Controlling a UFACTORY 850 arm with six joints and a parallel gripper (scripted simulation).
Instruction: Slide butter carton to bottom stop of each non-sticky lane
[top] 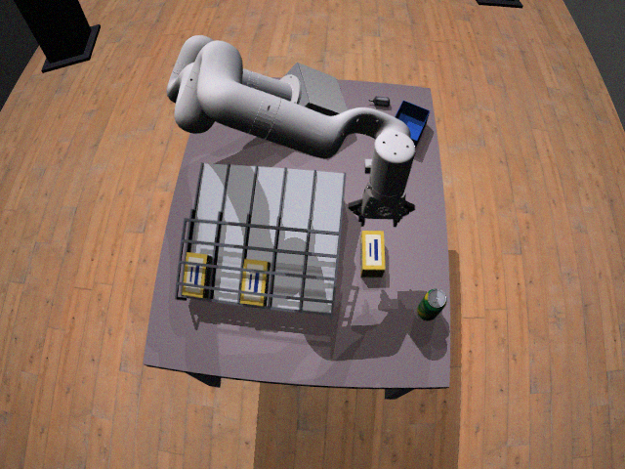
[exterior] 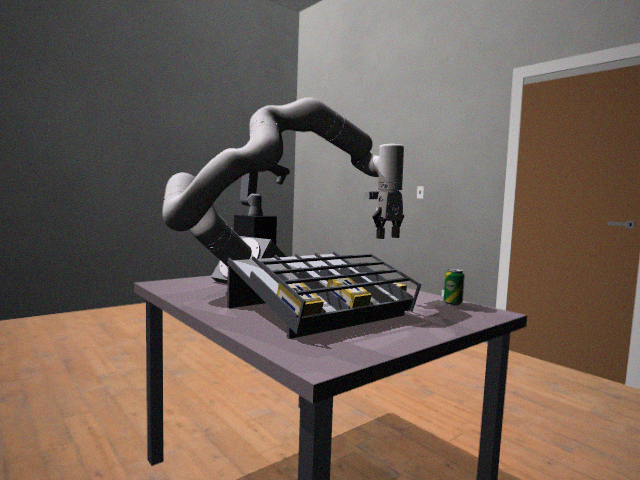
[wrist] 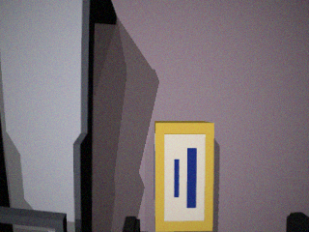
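The five-lane sloped shelf stands on the table. One butter carton sits at the bottom stop of the far-left lane in the top view. A second carton sits at the bottom of the middle lane. The other three lanes hold no carton. The third carton lies on the table right of the shelf, mostly hidden in the exterior view. My gripper is open and empty, high above the table near this carton, its fingers on either side of it in the wrist view.
Dark crossbars span the lower part of the lanes. A green can stands right of the shelf, near the table's edge. A blue bin and a small dark object are at the back right.
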